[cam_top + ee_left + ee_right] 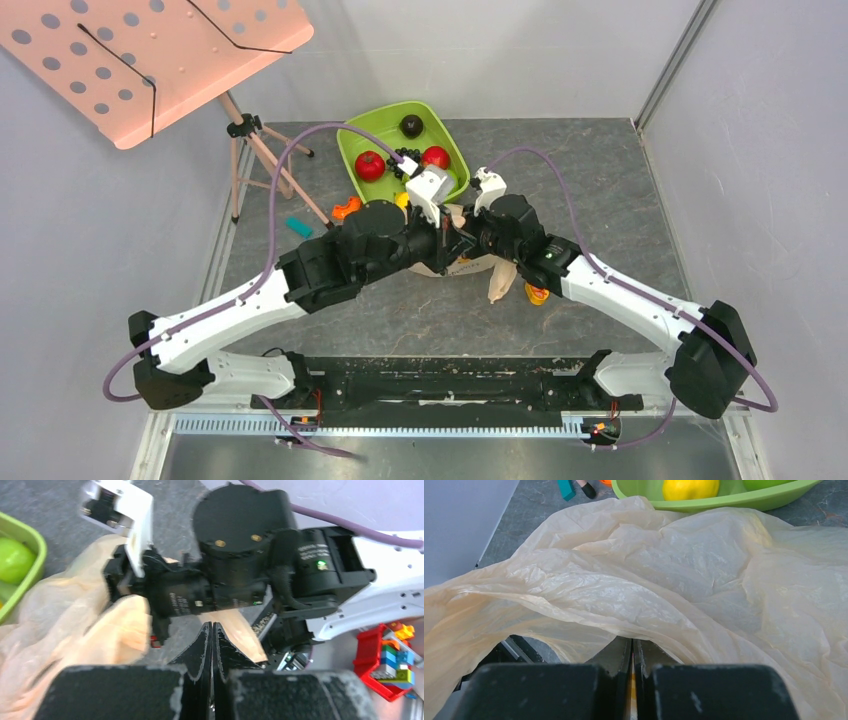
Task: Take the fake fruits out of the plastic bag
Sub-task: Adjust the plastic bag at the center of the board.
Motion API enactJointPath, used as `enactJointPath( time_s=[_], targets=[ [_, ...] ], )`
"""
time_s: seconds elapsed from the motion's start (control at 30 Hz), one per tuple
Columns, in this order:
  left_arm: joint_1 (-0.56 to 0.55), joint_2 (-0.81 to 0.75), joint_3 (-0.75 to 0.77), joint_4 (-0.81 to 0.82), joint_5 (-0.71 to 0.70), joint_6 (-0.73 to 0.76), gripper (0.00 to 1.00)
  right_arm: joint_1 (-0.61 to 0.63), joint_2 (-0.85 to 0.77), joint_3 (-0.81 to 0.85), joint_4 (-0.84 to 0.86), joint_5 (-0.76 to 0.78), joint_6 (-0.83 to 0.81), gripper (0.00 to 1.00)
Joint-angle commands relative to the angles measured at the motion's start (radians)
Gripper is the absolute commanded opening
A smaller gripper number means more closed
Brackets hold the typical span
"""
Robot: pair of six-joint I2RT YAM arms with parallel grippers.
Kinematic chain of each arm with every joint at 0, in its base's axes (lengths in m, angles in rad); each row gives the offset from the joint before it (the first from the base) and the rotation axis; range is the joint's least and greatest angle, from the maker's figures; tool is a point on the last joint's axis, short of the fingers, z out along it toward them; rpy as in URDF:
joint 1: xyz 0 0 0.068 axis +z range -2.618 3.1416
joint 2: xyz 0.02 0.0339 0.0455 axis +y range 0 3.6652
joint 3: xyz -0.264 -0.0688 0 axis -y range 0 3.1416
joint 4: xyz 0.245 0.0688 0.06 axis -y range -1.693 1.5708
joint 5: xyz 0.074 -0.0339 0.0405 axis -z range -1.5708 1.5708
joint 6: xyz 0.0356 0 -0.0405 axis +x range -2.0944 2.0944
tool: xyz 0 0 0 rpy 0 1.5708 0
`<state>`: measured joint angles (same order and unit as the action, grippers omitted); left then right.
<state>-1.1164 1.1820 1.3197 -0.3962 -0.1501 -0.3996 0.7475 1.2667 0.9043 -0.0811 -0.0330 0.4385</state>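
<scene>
Arms, two, angled inward from the near-edge bases, wrists meeting over the plastic bag at mid-table. Right gripper closed, bag film pinched at its tips; left gripper closed tight beside a bag fold, any hold not discernible. Bag crumpled, contents hidden, lying against the green tub beyond.

Crinkly translucent peach-beige plastic bag, slumped in rumpled folds
</scene>
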Motion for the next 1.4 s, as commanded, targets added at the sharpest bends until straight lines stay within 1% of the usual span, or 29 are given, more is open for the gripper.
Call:
enactJointPath(
  time_s=[0.0, 0.1, 0.13, 0.27, 0.37, 0.47, 0.77, 1.0, 1.17, 1.37],
  targets=[
    [-0.081, -0.014, -0.071, 0.122, -0.058, -0.051, 0.02, -0.008, -0.022, 0.001, 0.050, -0.013, 0.030, 0.00],
    [-0.144, -0.032, -0.181, 0.186, -0.152, -0.108, 0.02, -0.015, -0.025, -0.002, 0.054, -0.004, 0.045, 0.00],
    [-0.164, -0.039, -0.210, 0.200, -0.205, -0.131, 0.02, -0.016, -0.027, -0.004, 0.058, -0.002, 0.048, 0.00],
    [-0.174, -0.068, -0.314, 0.265, -0.351, -0.170, 0.02, -0.019, -0.045, -0.018, 0.064, 0.008, 0.058, 0.00],
    [-0.173, -0.067, -0.321, 0.290, -0.436, -0.151, 0.02, -0.020, -0.054, -0.029, 0.066, 0.011, 0.060, 0.00],
    [-0.170, -0.061, -0.312, 0.319, -0.491, -0.123, 0.02, -0.020, -0.063, -0.042, 0.066, 0.013, 0.062, 0.00],
    [-0.079, -0.001, -0.297, 0.351, -0.475, -0.115, 0.02, -0.020, -0.085, -0.068, 0.064, 0.021, 0.067, 0.00],
    [-0.056, 0.069, -0.273, 0.369, -0.448, -0.093, 0.02, -0.021, -0.087, -0.066, 0.064, 0.027, 0.066, 0.00],
    [-0.055, 0.142, -0.240, 0.358, -0.492, -0.075, 0.02, -0.020, -0.095, -0.067, 0.059, 0.027, 0.066, 0.00],
    [-0.032, 0.212, -0.212, 0.345, -0.549, -0.061, 0.02, -0.020, -0.099, -0.068, 0.033, 0.090, 0.051, 0.00]
  ],
)
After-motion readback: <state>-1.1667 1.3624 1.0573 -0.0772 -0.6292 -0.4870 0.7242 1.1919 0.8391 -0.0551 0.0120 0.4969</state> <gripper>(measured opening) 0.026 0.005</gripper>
